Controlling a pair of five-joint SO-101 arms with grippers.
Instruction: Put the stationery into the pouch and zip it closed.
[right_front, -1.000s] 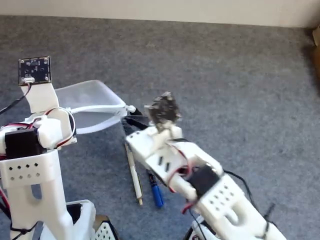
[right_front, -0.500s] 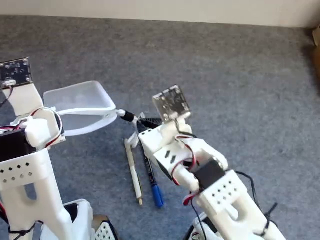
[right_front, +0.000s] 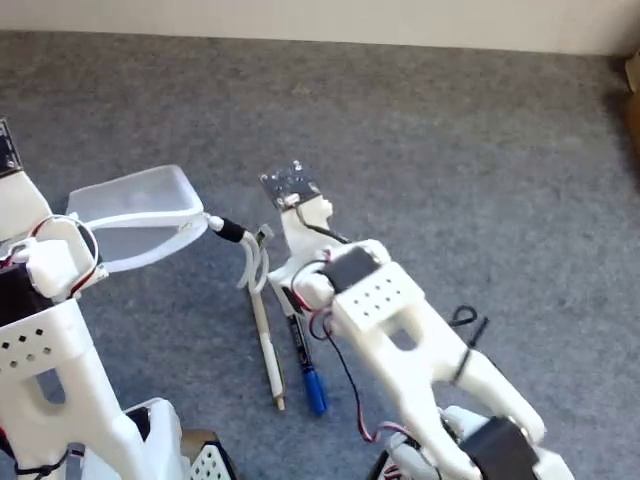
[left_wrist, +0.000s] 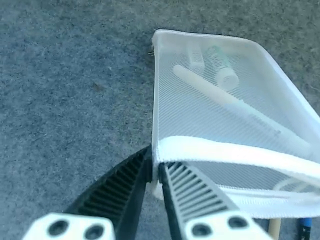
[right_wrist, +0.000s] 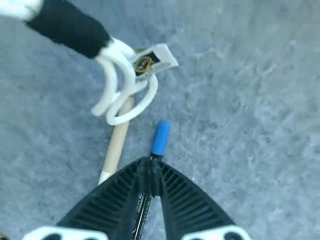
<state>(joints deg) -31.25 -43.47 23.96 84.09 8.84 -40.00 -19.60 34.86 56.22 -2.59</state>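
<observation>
Pouch (left_wrist: 172, 117), pinched by left gripper (left_wrist: 155, 167), holds white pen (left_wrist: 235, 104) and capped tube (left_wrist: 221, 68).

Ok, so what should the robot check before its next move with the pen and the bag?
1. Left hand grips the pouch rim: ok.
2. Pouch mouth open: ok, its two white bands stand apart.
3. Right hand shut on the blue-capped pen: not ok, it is shut but empty above it.
4. Pen lifted off the carpet: not ok, it still lies there.
5. Zip cord loops out of the way: not ok, they hang by the beige pen, close to the right hand.
6. All stationery inside: not ok, the beige pen lies outside.
</observation>
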